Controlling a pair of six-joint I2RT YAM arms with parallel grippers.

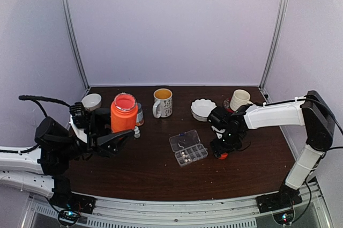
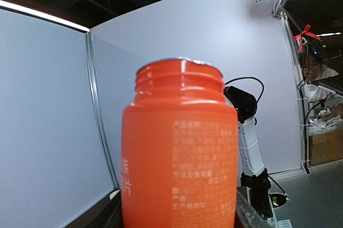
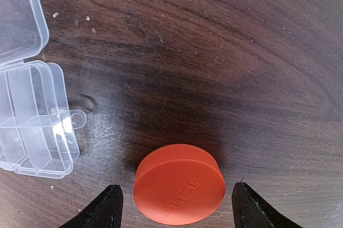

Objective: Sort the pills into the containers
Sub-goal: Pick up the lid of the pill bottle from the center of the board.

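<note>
Orange cap sat btwn right pincer's wide jaws; left pincer held bottle; pills, cap's 9 o'clock, prob light, rolly: pinch sides.

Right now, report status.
Left gripper shut on orange bottle, uncapped. Right gripper open, jaws straddling orange cap on table. Few pills in open pill box. Nothing blocking it.

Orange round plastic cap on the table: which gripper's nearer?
Right. The right gripper straddles the orange round plastic cap, open; left gripper grips the orange cylindrical bottle, far leftward.
</note>
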